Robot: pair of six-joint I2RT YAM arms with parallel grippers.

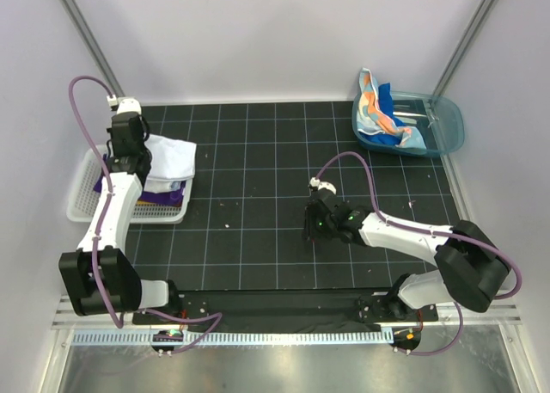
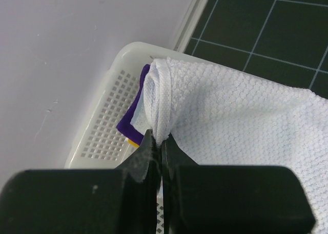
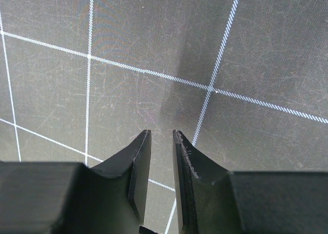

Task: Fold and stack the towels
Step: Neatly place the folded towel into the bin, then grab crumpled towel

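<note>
A white towel (image 1: 174, 156) lies folded over the far right part of the white mesh basket (image 1: 79, 202) and reaches just over its rim. My left gripper (image 1: 140, 162) is shut on that towel's rolled edge (image 2: 159, 98), fingertips (image 2: 151, 142) pinched tight. Under the white towel (image 2: 241, 116) a purple towel (image 2: 134, 111) and a strip of yellow towel (image 2: 132, 141) show in the basket (image 2: 100, 129). More towels, bright blue and spotted orange (image 1: 380, 111), hang from the teal tub (image 1: 443, 126). My right gripper (image 1: 308, 230) hovers low over the bare mat, open by a narrow gap (image 3: 161, 134), holding nothing.
The black gridded mat (image 1: 258, 187) covers the table between basket and tub. White walls and metal frame posts close in the left, far and right sides. The basket sits against the left wall (image 2: 61, 49).
</note>
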